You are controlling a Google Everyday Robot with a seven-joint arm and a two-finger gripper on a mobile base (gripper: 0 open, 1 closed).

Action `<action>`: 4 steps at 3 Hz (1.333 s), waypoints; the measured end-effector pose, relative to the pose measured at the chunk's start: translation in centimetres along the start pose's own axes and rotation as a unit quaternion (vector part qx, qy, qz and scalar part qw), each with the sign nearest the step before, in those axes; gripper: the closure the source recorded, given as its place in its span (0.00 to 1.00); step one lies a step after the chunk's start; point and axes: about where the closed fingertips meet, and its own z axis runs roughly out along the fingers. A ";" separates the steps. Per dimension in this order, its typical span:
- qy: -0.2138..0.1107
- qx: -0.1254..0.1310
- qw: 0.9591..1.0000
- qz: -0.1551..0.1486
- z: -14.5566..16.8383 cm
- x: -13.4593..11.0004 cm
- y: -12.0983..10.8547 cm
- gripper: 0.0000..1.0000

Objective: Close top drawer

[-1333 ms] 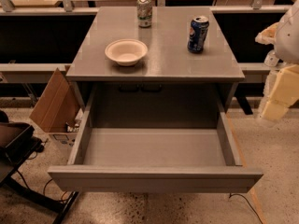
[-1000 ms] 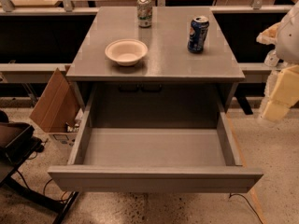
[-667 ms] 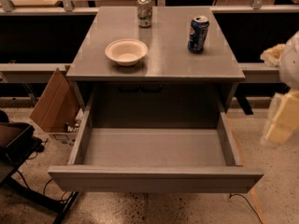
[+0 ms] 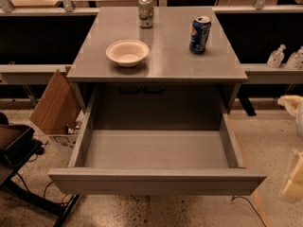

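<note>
We see the top drawer (image 4: 156, 179) pulled wide open toward the near side, under the counter (image 4: 165, 63) that carries a bowl (image 4: 127, 52) and two cans. Our tool (image 4: 293, 181) is at the right edge, apart from the drawer; it is wide open.

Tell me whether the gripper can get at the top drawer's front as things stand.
Probably yes. The gripper sits at the view's right edge, just off the right corner of the open top drawer, with only floor between them and nothing against the drawer front.
</note>
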 end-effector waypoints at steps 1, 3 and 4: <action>0.016 0.005 1.000 0.023 5.6 3.5 3.4 0.00; 0.011 -0.038 0.999 0.023 12.5 4.5 7.3 0.26; 0.001 -0.059 0.998 0.020 16.3 5.3 9.7 0.49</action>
